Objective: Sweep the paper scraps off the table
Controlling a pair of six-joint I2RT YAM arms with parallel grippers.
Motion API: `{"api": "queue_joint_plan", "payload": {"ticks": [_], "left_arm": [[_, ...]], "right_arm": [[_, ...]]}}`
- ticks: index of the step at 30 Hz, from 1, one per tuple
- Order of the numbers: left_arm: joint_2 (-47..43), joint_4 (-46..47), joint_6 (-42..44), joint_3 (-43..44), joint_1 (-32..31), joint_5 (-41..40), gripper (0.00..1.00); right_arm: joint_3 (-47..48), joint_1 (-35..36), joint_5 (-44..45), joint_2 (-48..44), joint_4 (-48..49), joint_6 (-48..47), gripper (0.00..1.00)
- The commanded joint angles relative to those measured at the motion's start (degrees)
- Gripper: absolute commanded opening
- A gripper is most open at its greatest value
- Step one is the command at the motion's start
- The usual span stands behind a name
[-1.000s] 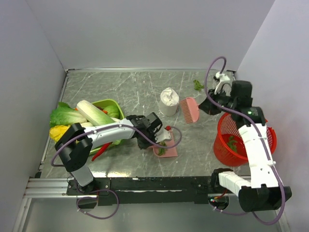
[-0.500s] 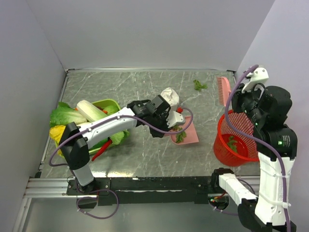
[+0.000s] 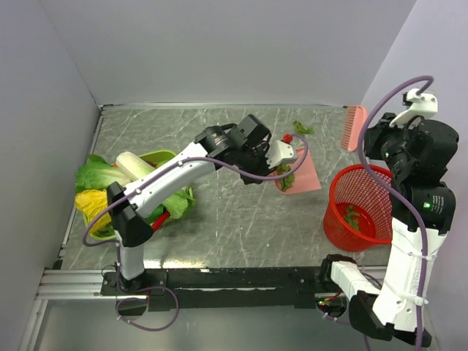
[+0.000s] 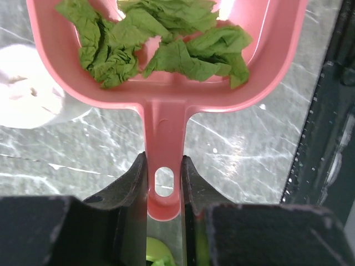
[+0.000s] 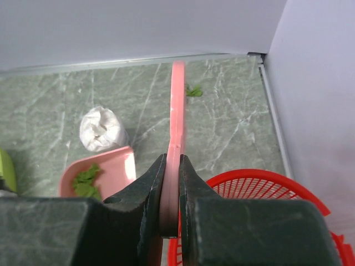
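**Beside the red basket (image 3: pixel 329 219), a loaded dustpan**

Left gripper (image 4: pixel 164 174) fingers clench the handle of the pink dustpan (image 4: pixel 166 97), with paper scraps (image 4: pixel 183 55) heaped inside, just left of the basket. The right gripper (image 5: pixel 172 166) clamps the pink brush (image 5: pixel 177 111) above the basket's far rim. I'd judge it nearly done: the pan needs tipping, and one scrap (image 3: pixel 300 129) lies on the table (image 3: pixel 219 219), beyond the basket.

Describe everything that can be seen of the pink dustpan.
The pink dustpan looks like smooth moulded plastic: a shallow pan with a raised rim and a flat handle with a hole. The left gripper is shut on the handle. Green paper scraps lie in the pan. It is held over the table, left of the red basket.
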Motion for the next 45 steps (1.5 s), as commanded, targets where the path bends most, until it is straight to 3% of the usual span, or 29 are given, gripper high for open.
{"api": "queue_joint_plan", "payload": {"ticks": [1, 8, 18, 28, 45], "left_arm": [[4.1, -3.3, 0.3, 8.2, -0.3, -2.5, 0.01], [6.0, -1.8, 3.5, 14.9, -0.8, -5.5, 0.01], [8.5, 5.9, 12.9, 18.0, -6.3, -12.9, 0.01], [17.0, 16.6, 16.6, 28.6, -10.1, -19.1, 0.01], [25.7, 36.3, 41.5, 29.3, -16.3, -28.0, 0.01]], "right_arm": [[1.3, -5.6, -6.4, 0.8, 2.5, 8.2, 0.00], [5.1, -8.1, -12.2, 1.8, 2.8, 10.5, 0.00], [17.2, -8.1, -8.2, 6.3, 3.9, 11.2, 0.00], [13.0, -10.9, -16.2, 4.7, 5.0, 15.5, 0.00], [11.2, -15.9, -21.8, 4.5, 5.4, 18.8, 0.00]]}}
